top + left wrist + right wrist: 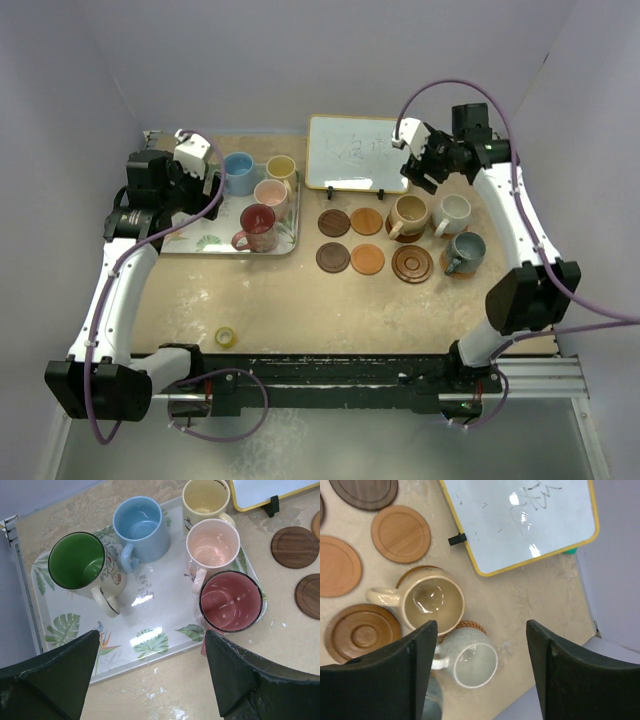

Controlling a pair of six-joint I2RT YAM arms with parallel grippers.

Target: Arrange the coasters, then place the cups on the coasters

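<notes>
Ceramic cups are split two ways: the tan cup (pixel 408 217), white cup (pixel 453 213) and grey cup (pixel 464 252) already sit on coasters at the right end of the grid. The red cup (pixel 230 600), pink cup (pixel 212 547), yellow cup (pixel 205 497), light blue cup (pixel 140 527) and green-lined cup (pixel 82 565) are on the leaf-print tray (pixel 70 630) at left. Five bare coasters (pixel 367 259) lie between the tray and the set cups, the ringed coaster (pixel 412 264) just beside the grey cup. The right gripper (pixel 480 630) is spread wide with nothing in it, above the white cup and near the whiteboard (pixel 520 520). The left gripper (pixel 152 640) is also spread and empty, hovering over the tray's left part with the green-lined and light blue cups closest. Likely step: the left arm takes a tray cup, and red looks easiest. To do it well, straddle one wall of the rim on the side away from the pink cup, which stands just beside it, and stay off the handle. Come down straight, close firmly and lift clear of the tray lip. Then set it centred on the nearest dark coaster (pixel 333 257) so the base doesn't overhang. Risks: nudging the pink cup or dragging the tray.
</notes>
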